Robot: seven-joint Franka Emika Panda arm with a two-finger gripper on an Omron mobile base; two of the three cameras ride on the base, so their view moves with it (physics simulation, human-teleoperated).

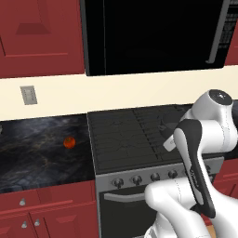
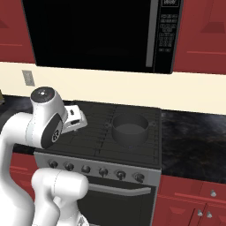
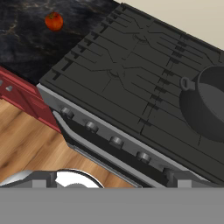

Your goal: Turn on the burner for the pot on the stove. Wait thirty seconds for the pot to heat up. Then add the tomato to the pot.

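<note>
Pot (image 2: 129, 129): dark, on the stove's (image 1: 125, 139) right front grate, centre-right of the right base view.
Tomato (image 1: 69, 142): on the dark marbled counter (image 1: 37, 153), left of the stove, centre-left in the left base view; upper left in the hand view.
Knobs (image 2: 103, 171): a row along the grey stove front.
Gripper (image 2: 74, 119): raised near the stove's middle, toward its front, jaws wide apart, holding nothing.
Microwave (image 2: 97, 33): black, above the stove.
</note>
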